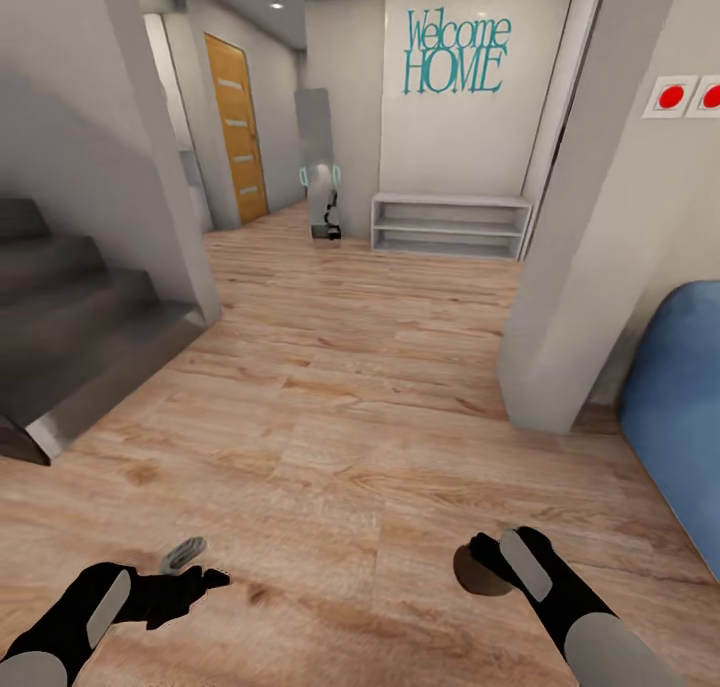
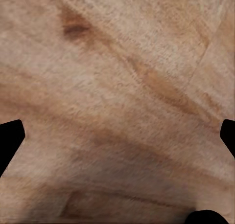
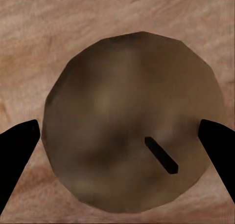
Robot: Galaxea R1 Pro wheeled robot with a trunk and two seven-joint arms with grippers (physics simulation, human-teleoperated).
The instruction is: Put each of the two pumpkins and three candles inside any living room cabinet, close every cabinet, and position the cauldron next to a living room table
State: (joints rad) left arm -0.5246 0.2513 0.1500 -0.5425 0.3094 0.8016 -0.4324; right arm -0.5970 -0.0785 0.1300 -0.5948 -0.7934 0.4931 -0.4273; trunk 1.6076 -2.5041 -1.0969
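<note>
Robot in transit across a hallway's wood floor, facing a white shelf unit under a "Welcome HOME" sign; stairs lie to its left.

The right gripper carries a round tan-brown candle with a short dark wick, its flat top facing the wrist camera, the fingers set against opposite sides of it. In the head view the candle sits low at the end of the right arm.

The left gripper holds nothing, fingers spread wide over bare floor; that arm is stretched forward and low.

Judged progress: one candle in transport, not yet stowed.
</note>
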